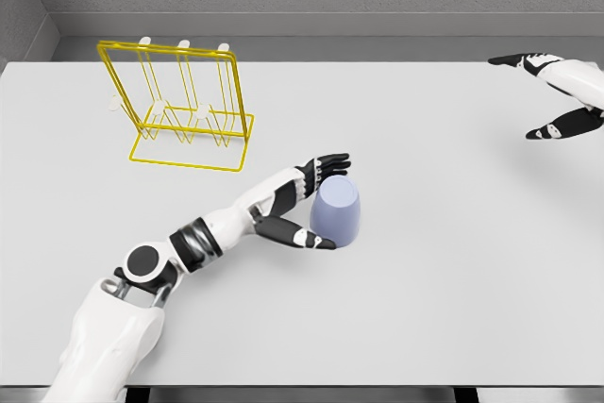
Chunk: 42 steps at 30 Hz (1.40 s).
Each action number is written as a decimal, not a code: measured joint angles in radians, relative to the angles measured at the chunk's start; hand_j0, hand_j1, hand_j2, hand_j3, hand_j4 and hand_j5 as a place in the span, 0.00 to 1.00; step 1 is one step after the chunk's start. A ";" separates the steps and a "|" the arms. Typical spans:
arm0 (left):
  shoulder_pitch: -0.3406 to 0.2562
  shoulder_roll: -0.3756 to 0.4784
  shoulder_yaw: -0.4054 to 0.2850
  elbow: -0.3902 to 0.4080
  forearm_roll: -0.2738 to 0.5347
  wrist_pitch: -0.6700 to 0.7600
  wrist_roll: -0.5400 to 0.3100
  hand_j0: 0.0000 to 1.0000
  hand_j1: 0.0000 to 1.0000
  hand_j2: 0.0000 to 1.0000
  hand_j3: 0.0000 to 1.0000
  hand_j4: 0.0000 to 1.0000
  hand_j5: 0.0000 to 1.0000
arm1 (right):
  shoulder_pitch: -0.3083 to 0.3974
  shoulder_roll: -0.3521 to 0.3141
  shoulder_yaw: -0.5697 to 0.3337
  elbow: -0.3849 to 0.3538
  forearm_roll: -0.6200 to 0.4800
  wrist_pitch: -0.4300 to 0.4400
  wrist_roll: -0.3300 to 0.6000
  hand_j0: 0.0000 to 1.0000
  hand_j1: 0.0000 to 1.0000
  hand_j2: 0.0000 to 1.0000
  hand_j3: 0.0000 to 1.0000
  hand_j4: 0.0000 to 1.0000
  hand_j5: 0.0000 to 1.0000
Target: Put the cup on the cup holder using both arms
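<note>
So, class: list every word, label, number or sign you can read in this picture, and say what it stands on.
None: no readable text anywhere. The cup, the yellow wire cup holder, the table, the left hand and the right hand are all plain.

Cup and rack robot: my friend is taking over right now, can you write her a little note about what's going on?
Left hand: fingers spread around the lavender cup, thumb below, fingers above; not clearly gripping yet.
Right hand: open, holding nothing, at the table's far right edge.
Cup: upside down on the white table, near the middle.
Yellow wire cup holder: stands at the back left, no cup on it.
Done: left hand has reached the cup.
Left: grasp it, lift it, and put it on a holder peg.
</note>
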 measured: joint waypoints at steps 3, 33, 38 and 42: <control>-0.006 -0.001 -0.001 0.005 -0.001 0.000 0.000 1.00 1.00 1.00 1.00 1.00 1.00 | -0.002 0.001 0.000 0.003 0.000 0.000 0.000 1.00 1.00 1.00 1.00 1.00 1.00; -0.015 -0.025 -0.012 0.023 -0.001 -0.008 0.000 0.77 0.77 0.77 0.77 0.77 0.77 | 0.037 0.008 0.007 0.013 0.007 0.000 0.013 1.00 1.00 1.00 1.00 1.00 1.00; -0.015 -0.025 -0.007 0.023 -0.007 -0.008 -0.001 0.60 0.60 0.60 0.60 0.60 0.60 | 0.037 0.006 0.017 0.009 0.011 0.000 0.016 1.00 1.00 1.00 1.00 1.00 1.00; -0.015 -0.025 -0.004 0.023 -0.008 -0.007 -0.001 0.52 0.52 0.52 0.52 0.52 0.52 | 0.032 0.007 0.011 0.015 0.010 0.000 0.012 1.00 1.00 1.00 1.00 1.00 1.00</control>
